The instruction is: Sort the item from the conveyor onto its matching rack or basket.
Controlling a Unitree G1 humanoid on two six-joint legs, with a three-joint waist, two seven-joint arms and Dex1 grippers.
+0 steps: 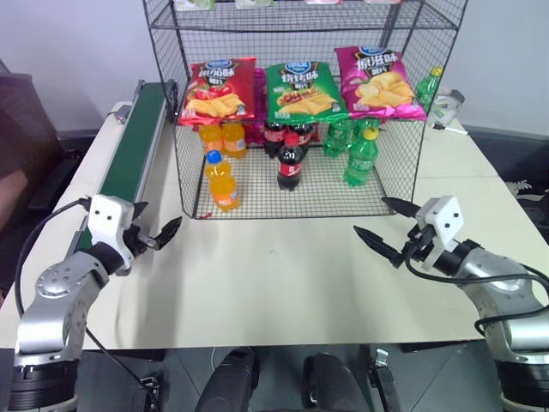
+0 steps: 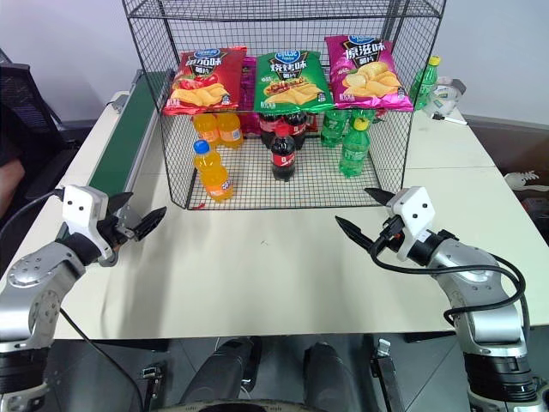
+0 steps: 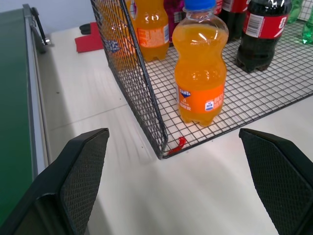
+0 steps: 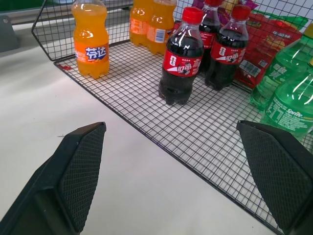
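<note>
Small clear plastic orange-soda bottle, blue cap [image 1: 223,181]: upright on bottom tier of tall black wire-mesh rack [image 1: 390,184], near its front-left corner. Likely light but sloshy, smooth, rigid; best gripped mid-body at label. Left gripper [image 1: 158,236] wide, empty, near rack's corner, apart from bottle. Right gripper [image 1: 390,229] wide, empty. Dark green conveyor belt [image 1: 133,142] along table's left edge.

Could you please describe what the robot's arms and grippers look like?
Both arms are silver-grey metal with rounded joints and loose black cables. The left gripper and right gripper each carry a white boxy camera housing and two black, tapered fingers with cross-hatched inner pads.
</note>
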